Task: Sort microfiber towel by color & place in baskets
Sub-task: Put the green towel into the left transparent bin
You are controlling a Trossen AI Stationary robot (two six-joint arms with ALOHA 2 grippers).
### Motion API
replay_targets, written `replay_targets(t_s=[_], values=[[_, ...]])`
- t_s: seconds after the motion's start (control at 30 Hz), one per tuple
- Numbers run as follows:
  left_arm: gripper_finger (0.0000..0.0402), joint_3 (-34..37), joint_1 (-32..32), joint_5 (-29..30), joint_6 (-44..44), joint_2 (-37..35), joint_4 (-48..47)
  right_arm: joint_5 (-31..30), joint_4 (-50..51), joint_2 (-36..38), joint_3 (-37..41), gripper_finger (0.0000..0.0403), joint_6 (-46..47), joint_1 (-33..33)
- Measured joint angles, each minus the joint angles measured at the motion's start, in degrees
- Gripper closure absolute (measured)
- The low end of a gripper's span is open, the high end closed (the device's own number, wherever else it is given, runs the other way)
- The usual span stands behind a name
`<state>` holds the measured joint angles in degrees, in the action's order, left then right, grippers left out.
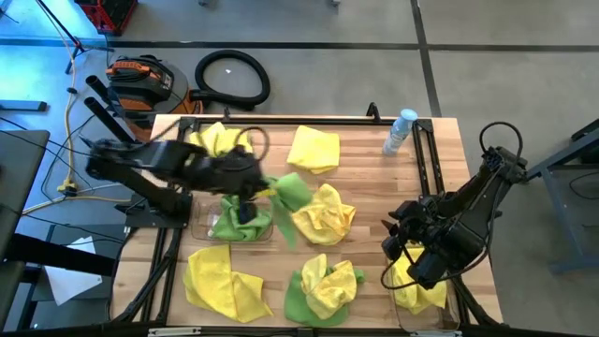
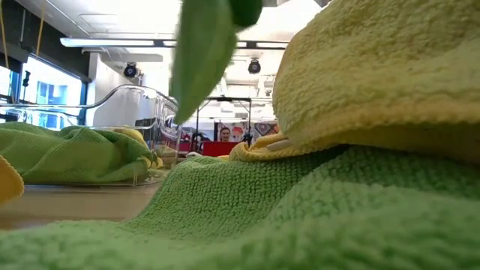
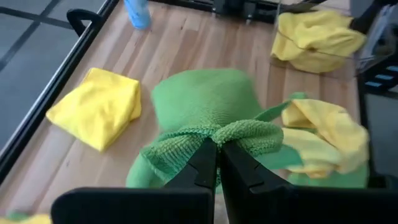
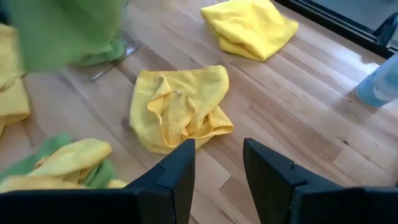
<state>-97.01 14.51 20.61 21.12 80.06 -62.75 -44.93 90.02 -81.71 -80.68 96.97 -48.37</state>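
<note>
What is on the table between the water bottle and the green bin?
A folded yellow towel lies between the bottle and the green bin, seen from above.

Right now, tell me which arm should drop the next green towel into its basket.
Left. Its pincer is shut on a green towel above the left basket. The right pincer is part open over the table.

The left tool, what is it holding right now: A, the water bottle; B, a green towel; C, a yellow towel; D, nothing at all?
B: in the left wrist view the left tool is pinched shut on a bunched fold of a green towel, and the high view shows that green towel hanging from it above the table.
</note>
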Motion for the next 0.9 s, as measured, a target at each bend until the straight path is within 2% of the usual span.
replay_targets(t_s=[0.2,0.47,0.7,0.9], values=[[0.0401,0.0,6.1,4.7,8.3,-5.4,-9.2,0.1,-1.0,0.0,0.0,0.0272,-1.0,4.6],[0.0401,0.0,11.1,7.1,23.2,-7.0,-27.6,0.5,-11.2,0.0,0.0,0.0272,-14.8,11.7],[0.0401,1.9,12.4,4.1,23.3,-7.8,-27.3,0.6,-18.6,0.0,0.0,0.0272,-23.6,16.5],[0.0401,1.9,13.1,4.5,23.3,-8.9,-27.3,1.9,-20.5,-0.1,0.0,0.0272,-25.9,18.9]])
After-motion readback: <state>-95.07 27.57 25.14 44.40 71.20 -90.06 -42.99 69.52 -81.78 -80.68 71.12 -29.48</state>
